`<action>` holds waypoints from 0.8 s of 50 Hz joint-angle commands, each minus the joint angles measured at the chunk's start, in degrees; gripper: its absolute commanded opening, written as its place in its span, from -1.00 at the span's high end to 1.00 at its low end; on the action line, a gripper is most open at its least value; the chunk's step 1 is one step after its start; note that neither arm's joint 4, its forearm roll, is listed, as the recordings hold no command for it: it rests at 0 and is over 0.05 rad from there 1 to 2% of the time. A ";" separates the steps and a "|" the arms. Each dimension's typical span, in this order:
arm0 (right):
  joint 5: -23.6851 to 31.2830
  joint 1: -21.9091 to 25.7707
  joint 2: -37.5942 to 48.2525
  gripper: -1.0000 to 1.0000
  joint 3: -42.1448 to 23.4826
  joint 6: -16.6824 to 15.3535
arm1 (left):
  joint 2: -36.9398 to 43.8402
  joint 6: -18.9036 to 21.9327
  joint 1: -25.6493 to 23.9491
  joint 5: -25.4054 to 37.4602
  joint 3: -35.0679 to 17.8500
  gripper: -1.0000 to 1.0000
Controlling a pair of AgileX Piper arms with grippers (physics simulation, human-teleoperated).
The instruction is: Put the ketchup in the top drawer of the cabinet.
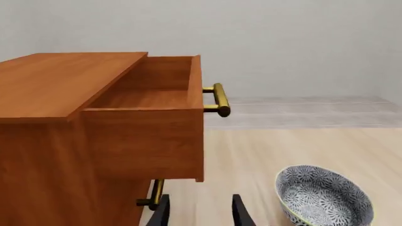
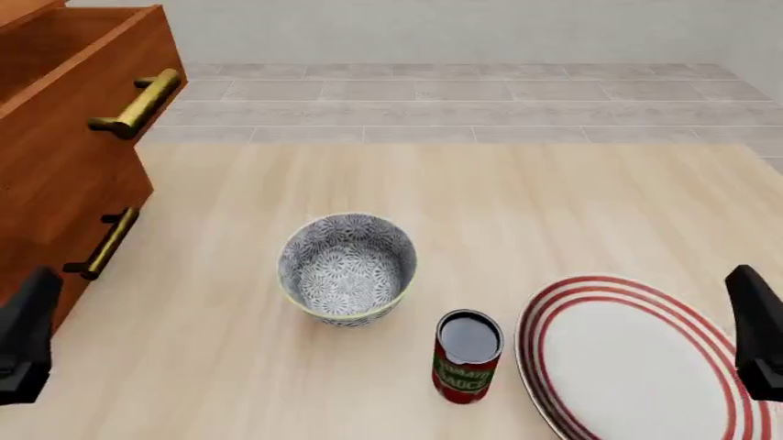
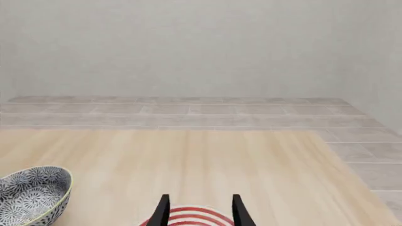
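The top drawer [image 1: 148,96] of the cabinet [image 1: 44,141] stands pulled out, ready to receive; the ketchup [image 2: 467,357] stands upright at the bowl's [image 2: 347,268] four o'clock, just beside the plate [image 2: 636,362]; left gripper [image 1: 199,212] and right gripper [image 3: 199,209] are both spread, empty.

A pale wooden table [image 2: 514,202] is seen; beside its bowl [image 2: 347,268] stand the ketchup [image 2: 467,357], plate [image 2: 636,362] and cabinet [image 2: 49,174].

Both arms sit low at the near edge, left gripper [image 1: 201,212] and right gripper [image 3: 201,211] spread, holding nothing.
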 commanded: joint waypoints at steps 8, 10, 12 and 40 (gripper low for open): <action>-2.00 -0.32 1.30 -1.00 0.69 0.93 | -0.04 3.69 -12.72 8.92 -8.59 -1.00; -1.52 -0.11 0.87 -1.00 0.71 0.75 | -0.01 4.33 -15.34 11.19 -9.62 -1.00; -1.37 0.11 0.75 -1.00 0.73 0.63 | -0.04 6.54 -18.44 12.86 -11.13 -1.00; 7.21 0.15 0.26 -1.00 -5.63 -0.76 | 29.37 16.34 -44.11 -7.41 -6.65 -1.00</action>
